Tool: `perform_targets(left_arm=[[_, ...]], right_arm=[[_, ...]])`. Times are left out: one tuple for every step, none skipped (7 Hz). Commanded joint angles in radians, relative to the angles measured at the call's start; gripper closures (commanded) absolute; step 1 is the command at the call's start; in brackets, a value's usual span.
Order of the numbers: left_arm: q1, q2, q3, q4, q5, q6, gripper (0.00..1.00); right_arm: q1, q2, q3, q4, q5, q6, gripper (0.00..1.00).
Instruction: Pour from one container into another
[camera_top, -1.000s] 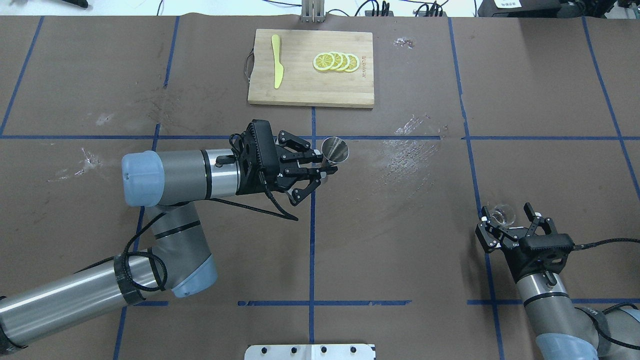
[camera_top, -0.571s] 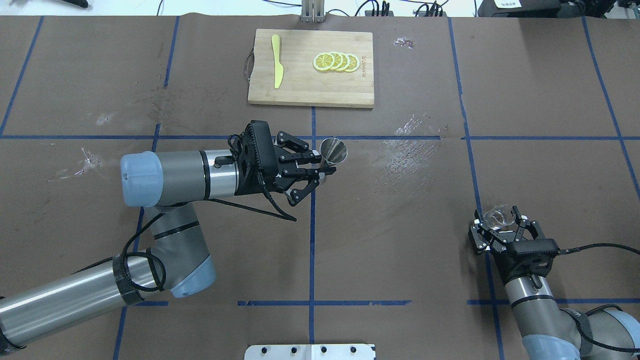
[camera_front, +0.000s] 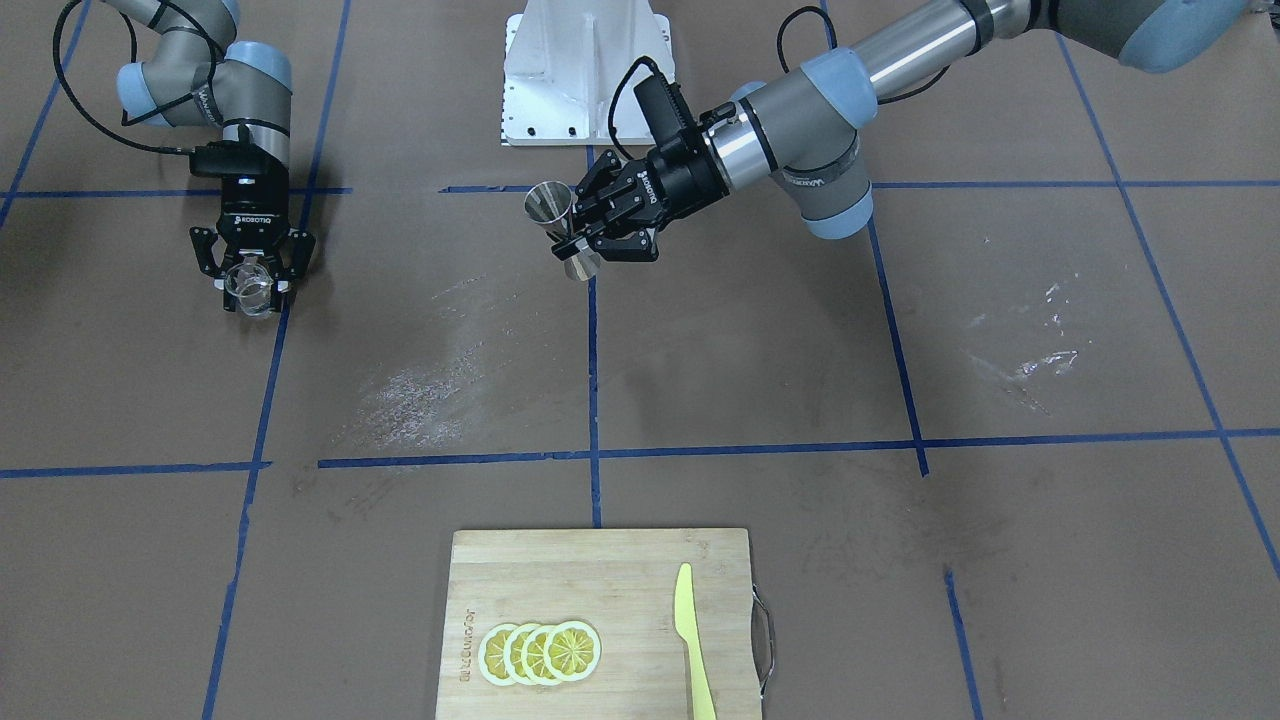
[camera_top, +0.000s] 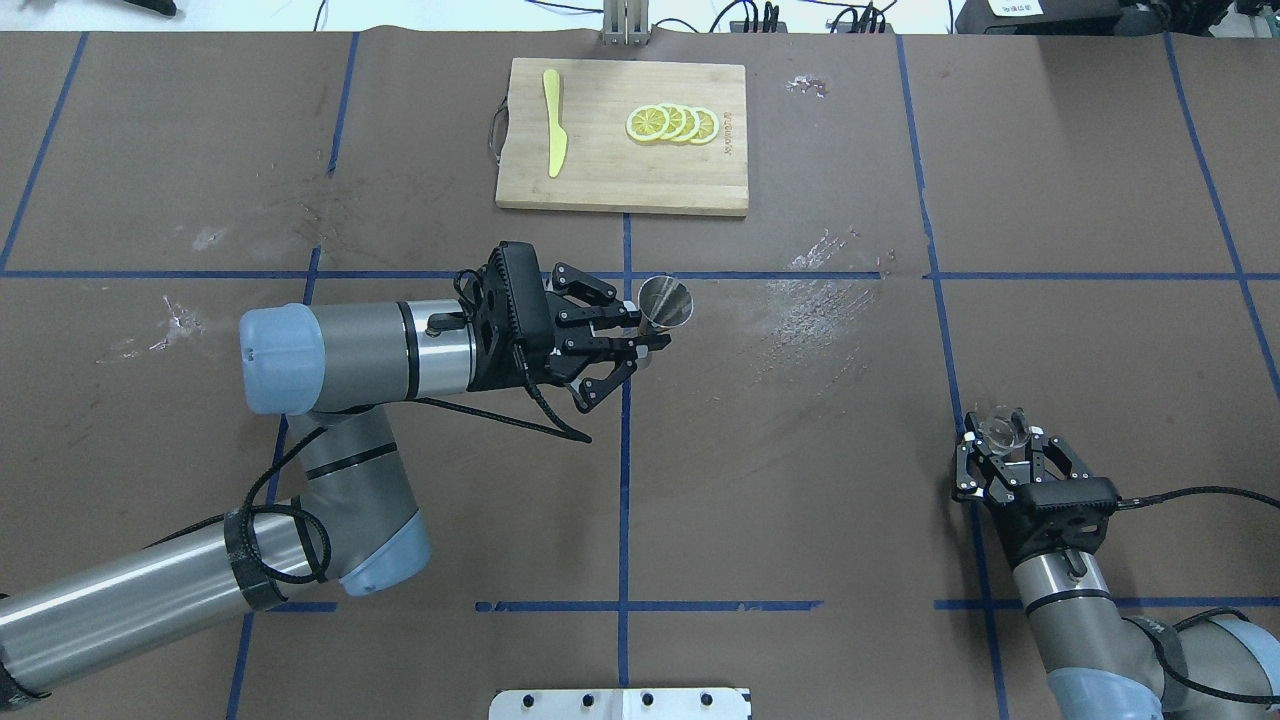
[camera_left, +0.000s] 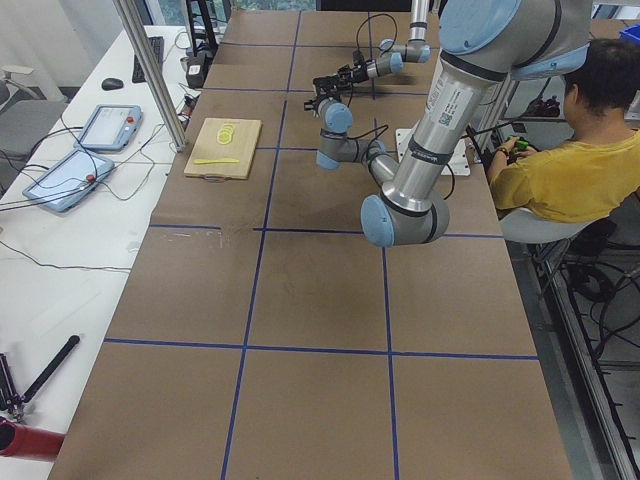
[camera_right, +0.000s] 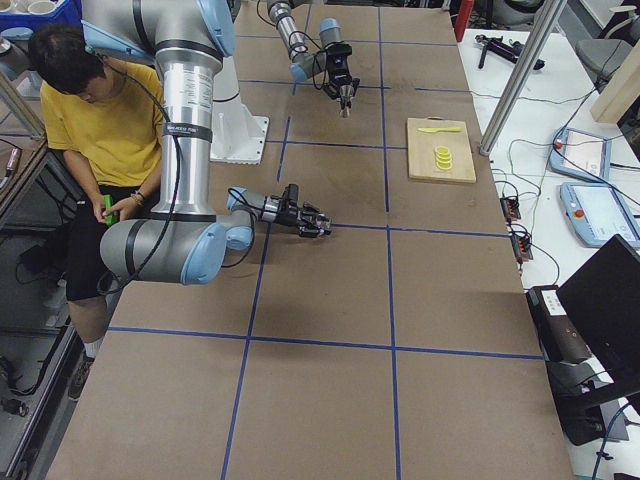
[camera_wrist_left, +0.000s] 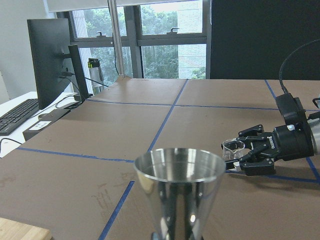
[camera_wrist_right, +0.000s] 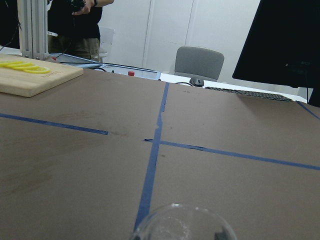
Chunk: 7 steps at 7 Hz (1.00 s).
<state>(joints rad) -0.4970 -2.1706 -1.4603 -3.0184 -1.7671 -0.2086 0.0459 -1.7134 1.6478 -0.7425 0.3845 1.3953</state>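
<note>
Left tool (camera_top: 650, 333), right tool (camera_top: 1005, 445): both closed.

The cutting board (camera_top: 600, 175) lies at the far middle of the table (camera_top: 800, 520), seen from the robot, with the knife (camera_top: 553, 125) on its left part and the lemon slices (camera_top: 672, 123) in an overlapping row on its right part. Nearer the robot than the board, at mid-table, the left gripper (camera_top: 650, 331) reaches in from the left and clamps the upright jigger (camera_top: 665, 301) at its waist. Well apart, to the right and nearer the robot, the cup (camera_top: 998, 429) sits clasped between the fingers of the right gripper (camera_top: 1006, 448).
</note>
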Motion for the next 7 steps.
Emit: perform_targets(left_arm=[[0.000,0.000,0.000,-0.001,-0.002,0.000,1.00],[-0.002,0.000,0.000,-0.001,-0.002,0.000,1.00],[-0.002,0.000,0.000,-0.002,-0.002,0.001,1.00],[-0.002,0.000,0.000,-0.002,-0.002,0.002,1.00],[-0.002,0.000,0.000,-0.002,-0.002,0.002,1.00],[0.000,0.002,-0.002,-0.004,-0.002,0.002,1.00],[0.000,0.002,-0.002,-0.005,-0.002,0.002,1.00]], right_arm=[[0.006,-0.006,0.050,0.002,0.011,-0.034,1.00],[0.005,-0.008,0.102,0.044,0.017,-0.111,1.00],[0.005,-0.005,0.104,0.166,0.019,-0.218,1.00],[0.018,0.006,0.103,0.280,0.023,-0.345,1.00],[0.043,0.017,0.110,0.313,0.024,-0.471,1.00],[0.090,0.062,0.115,0.311,0.054,-0.523,1.00],[0.142,0.081,0.118,0.314,0.139,-0.579,1.00]])
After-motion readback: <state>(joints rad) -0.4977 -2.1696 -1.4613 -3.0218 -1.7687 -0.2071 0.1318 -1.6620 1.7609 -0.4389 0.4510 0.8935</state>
